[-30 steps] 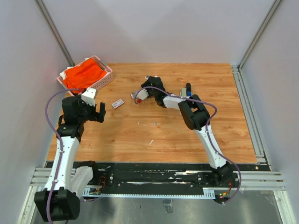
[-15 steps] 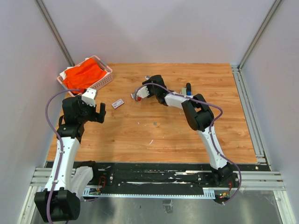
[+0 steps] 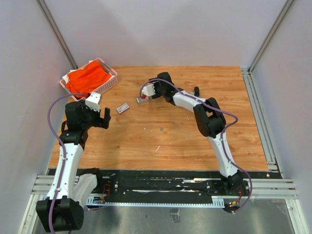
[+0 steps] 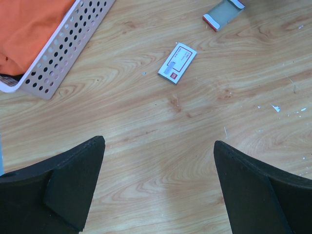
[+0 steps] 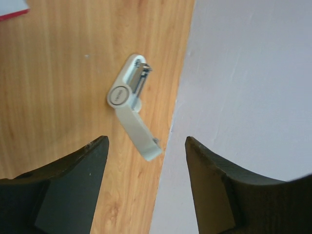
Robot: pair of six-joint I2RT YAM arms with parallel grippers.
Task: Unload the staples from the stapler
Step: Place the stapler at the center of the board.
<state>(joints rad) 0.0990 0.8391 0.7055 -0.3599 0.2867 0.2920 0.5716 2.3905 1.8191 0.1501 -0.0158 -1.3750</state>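
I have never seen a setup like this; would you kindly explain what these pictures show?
Two robot arms stand at the near edge of a wooden table. One picture looks down from above; the other two come from cameras on the wrists, so the black shapes below are fingers. The left gripper and right gripper are both open and hold nothing. On the table lie a basket with orange cloth, a small white box, and, by the far wall, a white hinged piece. The stapler is that white hinged piece.
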